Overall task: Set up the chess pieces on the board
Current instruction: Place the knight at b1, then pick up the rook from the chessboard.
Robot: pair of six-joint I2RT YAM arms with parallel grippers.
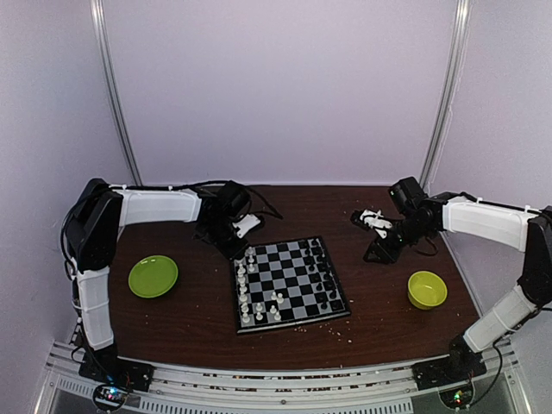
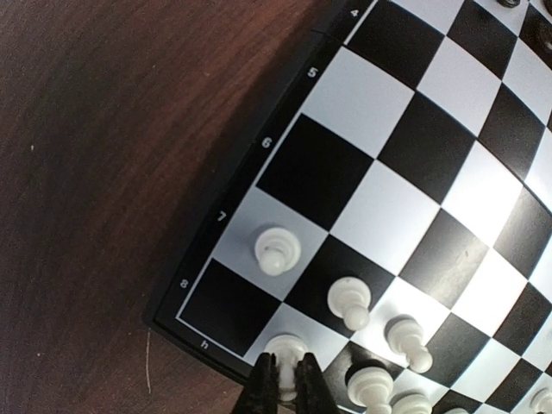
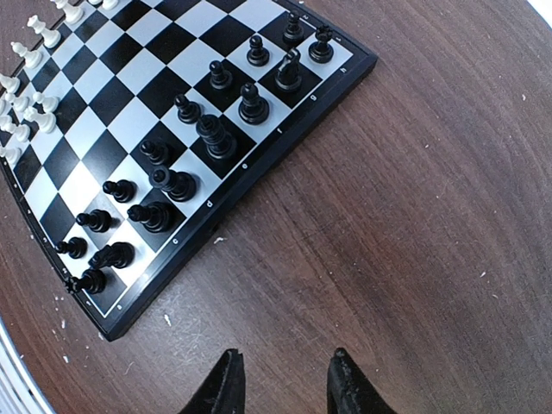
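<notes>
The board lies mid-table with white chess pieces along its left side and black ones along its right. My left gripper is shut on a white piece that stands on a light square next to the board's far left corner; the dark corner square beside it is bare. White pawns stand in a row just inside. My right gripper hangs open over bare table right of the board, nothing between its fingers. Black pieces fill the near edge there.
A lime-green plate sits left of the board and a lime-green bowl to its right. Pale crumbs are scattered on the brown table near the board's front edge. Both arms reach in from the sides at the back.
</notes>
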